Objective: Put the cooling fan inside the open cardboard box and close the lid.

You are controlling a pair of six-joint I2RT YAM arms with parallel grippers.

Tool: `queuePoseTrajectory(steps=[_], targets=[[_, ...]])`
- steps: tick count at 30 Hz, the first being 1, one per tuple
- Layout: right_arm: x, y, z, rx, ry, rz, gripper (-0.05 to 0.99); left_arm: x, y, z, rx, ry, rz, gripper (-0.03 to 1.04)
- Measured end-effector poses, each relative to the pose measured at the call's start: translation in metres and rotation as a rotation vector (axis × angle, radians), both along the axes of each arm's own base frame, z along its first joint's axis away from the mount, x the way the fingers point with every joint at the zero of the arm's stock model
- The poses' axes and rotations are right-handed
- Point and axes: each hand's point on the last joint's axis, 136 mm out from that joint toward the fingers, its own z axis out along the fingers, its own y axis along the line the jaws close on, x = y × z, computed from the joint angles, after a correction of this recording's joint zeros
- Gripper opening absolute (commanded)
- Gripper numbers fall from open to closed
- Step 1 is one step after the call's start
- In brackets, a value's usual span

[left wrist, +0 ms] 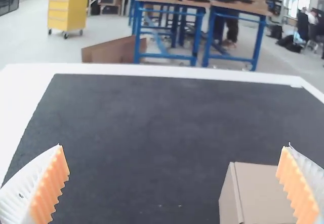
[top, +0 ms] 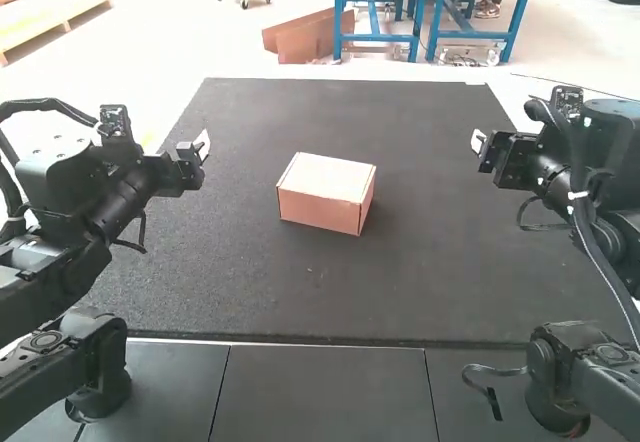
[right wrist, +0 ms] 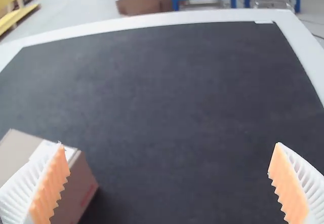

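High view: we are holding the left gripper (top: 197,150) over the black mat's (top: 430,222) left side, its fingers spread wide and empty. The cardboard box (top: 326,192) is sitting mid-mat with its lid lying flat, so we are judging the cooling fan to be inside and the closing step done. Our right gripper (top: 482,148) is hovering at the right, likewise spread. Next we are only needing to check that the lid is fully seated.

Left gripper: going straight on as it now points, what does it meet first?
Probably the black mat, bare between the open fingers of the left gripper. The closed cardboard box sits off-centre ahead of one finger, which might or might not clip it; depth is unclear.
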Motion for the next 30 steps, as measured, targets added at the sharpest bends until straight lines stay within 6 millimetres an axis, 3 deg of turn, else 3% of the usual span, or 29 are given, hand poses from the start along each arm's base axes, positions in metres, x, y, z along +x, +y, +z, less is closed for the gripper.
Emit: queuePoseTrajectory(steps=[8,21,30], targets=[[-0.013,-0.007,-0.004,-0.003,-0.058,-0.026,0.91,-0.01,0.0,-0.028,0.036,0.06,-0.002,0.97],[-0.011,-0.014,0.016,0.02,-0.197,-0.066,0.9,-0.03,-0.007,-0.007,0.049,-0.085,-0.044,0.97],[-0.011,-0.013,-0.022,-0.014,-0.173,-0.06,0.9,-0.042,-0.013,0.009,0.073,-0.185,-0.078,0.97]])
